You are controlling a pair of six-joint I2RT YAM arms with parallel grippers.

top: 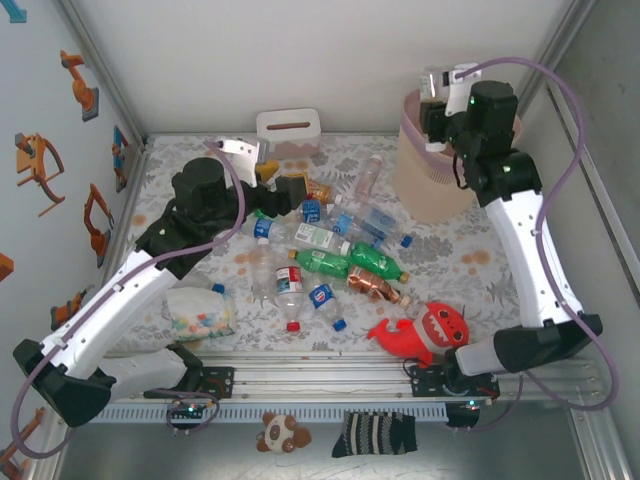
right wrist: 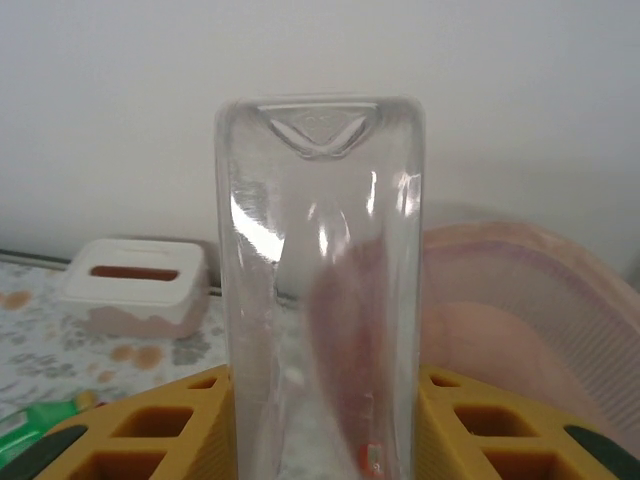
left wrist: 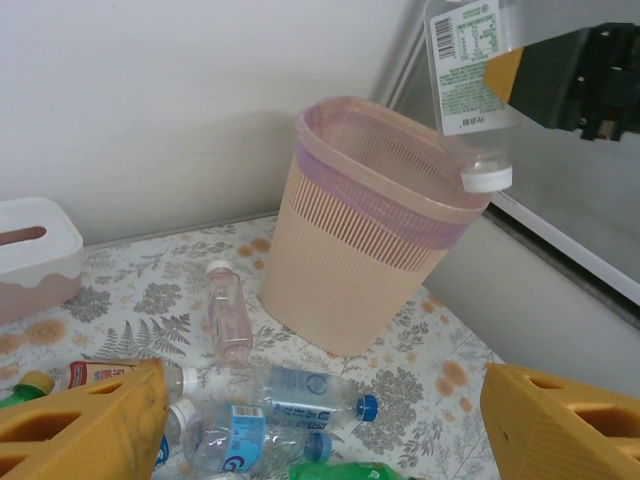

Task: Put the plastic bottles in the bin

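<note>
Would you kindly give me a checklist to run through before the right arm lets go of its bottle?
1. Grip: right gripper shut on the clear bottle: ok.
2. Bottle centred over the bin mouth: cannot tell; its cap hangs near the rim.
3. The pink liner seated over the rim: ok.
4. The left gripper open, away from the bin: ok.
5. Pile gone from the table: not ok; loose bottles lie there.

Clr btl (left wrist: 465, 70) cap-down above bin (left wrist: 360, 250), other btls (top: 330, 262) strewn.
</note>
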